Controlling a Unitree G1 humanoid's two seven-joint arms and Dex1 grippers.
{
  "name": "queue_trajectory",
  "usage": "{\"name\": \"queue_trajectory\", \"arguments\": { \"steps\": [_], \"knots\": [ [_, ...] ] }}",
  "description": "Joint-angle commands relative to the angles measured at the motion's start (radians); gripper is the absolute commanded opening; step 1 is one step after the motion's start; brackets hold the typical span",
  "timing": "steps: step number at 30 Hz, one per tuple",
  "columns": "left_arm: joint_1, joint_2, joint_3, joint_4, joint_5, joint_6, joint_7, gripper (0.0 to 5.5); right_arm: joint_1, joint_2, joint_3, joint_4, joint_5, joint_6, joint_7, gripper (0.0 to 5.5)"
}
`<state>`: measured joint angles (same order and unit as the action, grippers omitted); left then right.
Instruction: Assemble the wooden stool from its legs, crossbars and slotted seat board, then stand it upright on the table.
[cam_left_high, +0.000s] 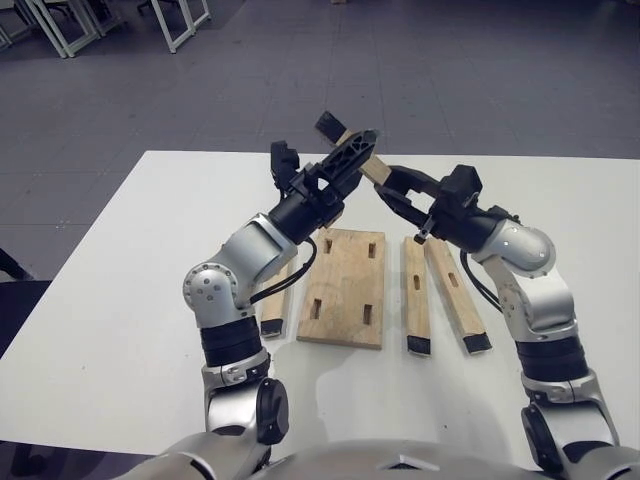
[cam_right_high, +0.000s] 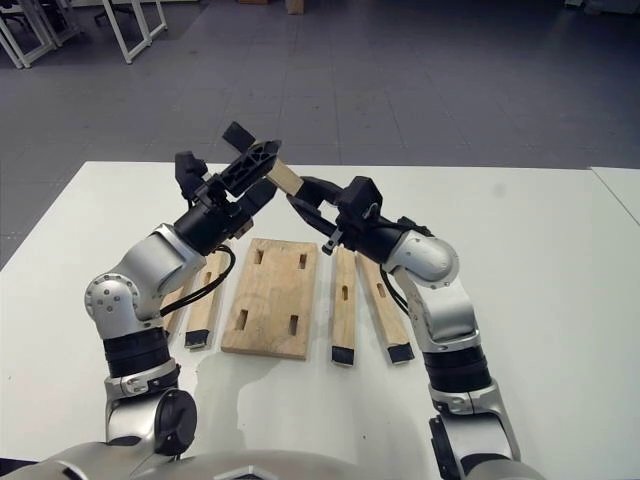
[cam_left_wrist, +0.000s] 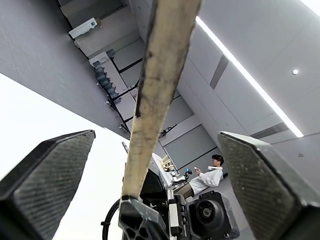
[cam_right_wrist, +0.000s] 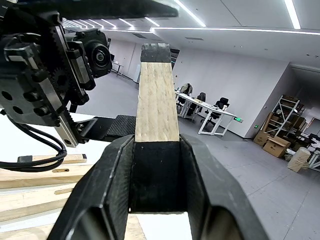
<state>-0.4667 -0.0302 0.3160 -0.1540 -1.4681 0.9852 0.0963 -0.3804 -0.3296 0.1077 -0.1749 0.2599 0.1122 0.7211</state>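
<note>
crossbar (cam_left_high: 372, 170): raised over the far edge of the seat board (cam_left_high: 343, 285), tilted
right gripper (cam_right_wrist: 156, 150): clamped on its lower end, we carry it
left gripper (cam_left_high: 352, 152): wide, straddling the crossbar, no contact; probably a handover
legs (cam_left_high: 417, 295): flat beside the board

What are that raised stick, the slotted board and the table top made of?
Stick: pale bare wood, grain visible; its black end cap could be rubber or paint. Slotted board: the same unvarnished-looking wood, grain streaks showing. Table top: smooth matt white, probably laminate.
</note>
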Motion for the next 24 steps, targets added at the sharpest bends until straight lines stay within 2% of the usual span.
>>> {"name": "queue_trajectory", "arguments": {
  "steps": [1,2,7,14,24],
  "knots": [
    [-0.004,0.055,-0.063,-0.059,0.141,-0.066,-0.046,4.53,0.017,-0.013,0.005,-0.018,0.004,0.008,0.008,1.29],
    [0.000,0.065,-0.090,-0.079,0.195,-0.094,-0.068,4.53,0.019,-0.014,0.006,-0.021,0.006,0.012,0.008,1.29],
    [0.027,0.071,-0.169,-0.133,0.308,-0.163,-0.151,3.65,0.026,-0.017,0.011,-0.028,0.007,0.018,0.012,1.29],
    [0.038,0.066,-0.141,-0.127,0.275,-0.189,-0.162,2.58,0.047,-0.028,0.006,-0.032,0.003,0.021,0.010,1.29],
    [0.053,0.060,-0.110,-0.110,0.265,-0.201,-0.167,0.78,0.089,-0.052,0.004,-0.049,0.001,0.006,0.008,1.29]
  ]
}}
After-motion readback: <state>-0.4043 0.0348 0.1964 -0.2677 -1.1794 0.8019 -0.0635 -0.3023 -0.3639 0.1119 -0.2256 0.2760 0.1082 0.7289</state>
